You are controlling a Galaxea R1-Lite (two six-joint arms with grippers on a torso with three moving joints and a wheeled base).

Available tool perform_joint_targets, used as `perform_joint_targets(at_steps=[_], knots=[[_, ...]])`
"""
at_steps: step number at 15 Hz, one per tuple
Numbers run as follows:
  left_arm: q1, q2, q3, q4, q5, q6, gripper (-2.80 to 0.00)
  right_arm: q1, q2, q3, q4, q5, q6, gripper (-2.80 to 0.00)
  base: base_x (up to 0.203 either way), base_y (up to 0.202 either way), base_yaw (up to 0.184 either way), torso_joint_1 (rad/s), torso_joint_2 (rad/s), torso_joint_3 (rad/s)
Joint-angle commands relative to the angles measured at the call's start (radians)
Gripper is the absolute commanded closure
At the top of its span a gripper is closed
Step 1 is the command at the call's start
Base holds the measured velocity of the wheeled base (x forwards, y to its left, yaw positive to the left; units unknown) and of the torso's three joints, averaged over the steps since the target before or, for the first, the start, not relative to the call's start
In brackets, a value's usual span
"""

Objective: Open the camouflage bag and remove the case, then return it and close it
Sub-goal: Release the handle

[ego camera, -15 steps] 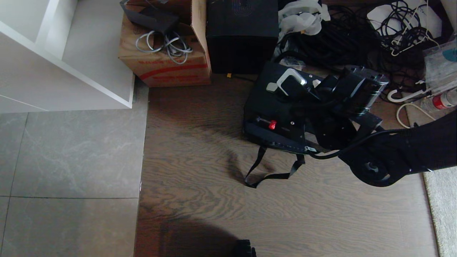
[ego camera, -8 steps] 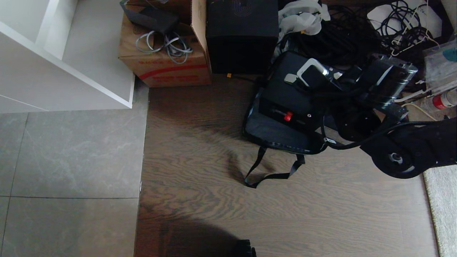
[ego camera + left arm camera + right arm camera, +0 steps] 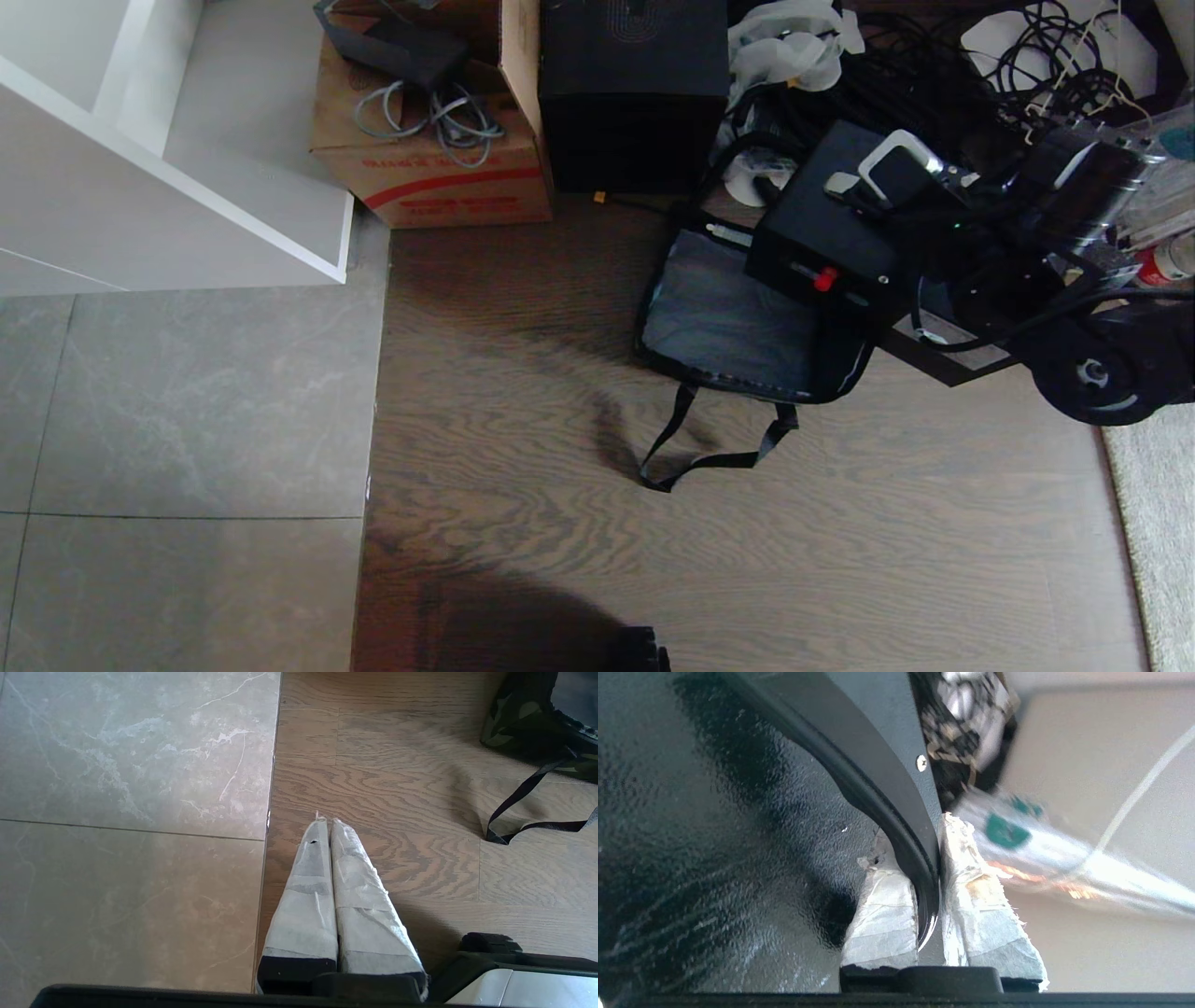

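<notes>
The camouflage bag [image 3: 724, 327] lies open on the wood floor, its grey lining bare and its black strap [image 3: 709, 448] trailing toward me. The flat black case [image 3: 822, 238], with a red spot on its edge, hangs tilted above the bag's far right corner. My right gripper [image 3: 934, 182] is shut on the case's handle [image 3: 896, 788], the taped fingers [image 3: 882, 905] pinching it from both sides. My left gripper [image 3: 326, 822] is parked low over the floor, shut and empty, with the bag [image 3: 514, 723] off to its side.
A brown cardboard box [image 3: 439, 140] and a tall black cube box [image 3: 635, 93] stand behind the bag. Tangled black cables [image 3: 896, 84] fill the far right. A white shelf unit [image 3: 187, 168] is at left, a pale rug [image 3: 1158, 523] at right.
My right arm has lifted the case out of the bag and carried it to the right and farther away. The bag's grey lining now shows. The left arm has not moved.
</notes>
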Motion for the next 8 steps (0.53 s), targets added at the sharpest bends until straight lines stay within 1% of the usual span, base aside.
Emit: perform_joint_targets(at_steps=[1, 5, 8], knots=[[0.0, 0.0, 0.009, 0.0, 0.001, -0.001, 0.0, -0.053, -0.015, -0.002, -0.006, -0.004, -0.004, 0.0, 0.0, 0.0, 0.0, 0.0, 0.0, 0.0], [0.0, 0.0, 0.009, 0.0, 0.001, -0.001, 0.0, -0.108, -0.032, -0.038, 0.024, -0.005, 0.006, 0.0, 0.0, 0.0, 0.0, 0.0, 0.0, 0.0], [0.0, 0.0, 0.009, 0.0, 0.001, -0.001, 0.0, -0.147, -0.032, -0.039, 0.026, -0.004, 0.008, 0.0, 0.0, 0.0, 0.0, 0.0, 0.0, 0.0]])
